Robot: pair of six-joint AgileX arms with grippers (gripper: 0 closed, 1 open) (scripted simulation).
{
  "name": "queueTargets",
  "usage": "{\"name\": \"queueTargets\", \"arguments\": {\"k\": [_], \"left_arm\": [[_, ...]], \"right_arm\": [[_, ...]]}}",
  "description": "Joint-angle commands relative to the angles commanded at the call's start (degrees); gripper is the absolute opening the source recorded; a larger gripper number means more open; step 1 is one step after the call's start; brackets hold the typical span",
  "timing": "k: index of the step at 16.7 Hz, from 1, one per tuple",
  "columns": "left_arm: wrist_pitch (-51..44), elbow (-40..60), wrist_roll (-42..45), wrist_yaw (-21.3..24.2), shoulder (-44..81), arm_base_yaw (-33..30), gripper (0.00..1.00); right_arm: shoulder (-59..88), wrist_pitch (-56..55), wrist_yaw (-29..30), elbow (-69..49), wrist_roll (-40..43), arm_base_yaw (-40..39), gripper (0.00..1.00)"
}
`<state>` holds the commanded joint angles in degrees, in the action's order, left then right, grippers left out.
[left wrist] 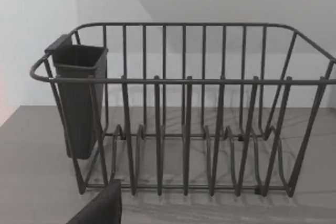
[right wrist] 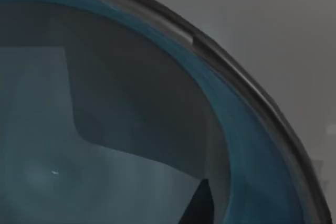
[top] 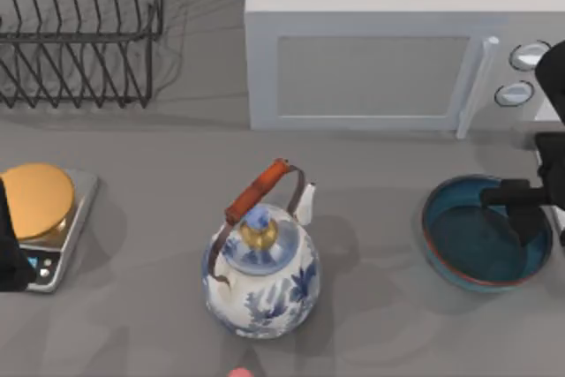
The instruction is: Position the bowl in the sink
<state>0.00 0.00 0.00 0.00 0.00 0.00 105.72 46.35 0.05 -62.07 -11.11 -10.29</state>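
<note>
My right hand hangs over the deep teal-blue glazed bowl on the grey tabletop; its grip I cannot tell. Probably ungrasped; placement remains.

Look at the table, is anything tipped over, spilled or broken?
No, nothing stands out. The teapot stands upright with its lid on, the bowl sits flat under the right hand, and the dish rack, microwave and kitchen scale all sit square. Nothing is spilled.
</note>
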Motion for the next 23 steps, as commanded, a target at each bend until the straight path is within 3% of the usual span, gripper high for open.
{"name": "queueTargets", "arguments": {"k": [4,5,16,23], "left_arm": [[0.0,0.0,0.0,0.0,0.0,0.0,1.0],[0.0,0.0,0.0,0.0,0.0,0.0,1.0],[0.0,0.0,0.0,0.0,0.0,0.0,1.0],[0.0,0.0,0.0,0.0,0.0,0.0,1.0]], "right_arm": [[0.0,0.0,0.0,0.0,0.0,0.0,0.02],[0.0,0.0,0.0,0.0,0.0,0.0,0.0],[-0.38,2.27,0.06,-2.09,0.06,0.02,0.0],[-4.49,24.59,0.1,-17.8,0.26,0.36,0.0]]}}
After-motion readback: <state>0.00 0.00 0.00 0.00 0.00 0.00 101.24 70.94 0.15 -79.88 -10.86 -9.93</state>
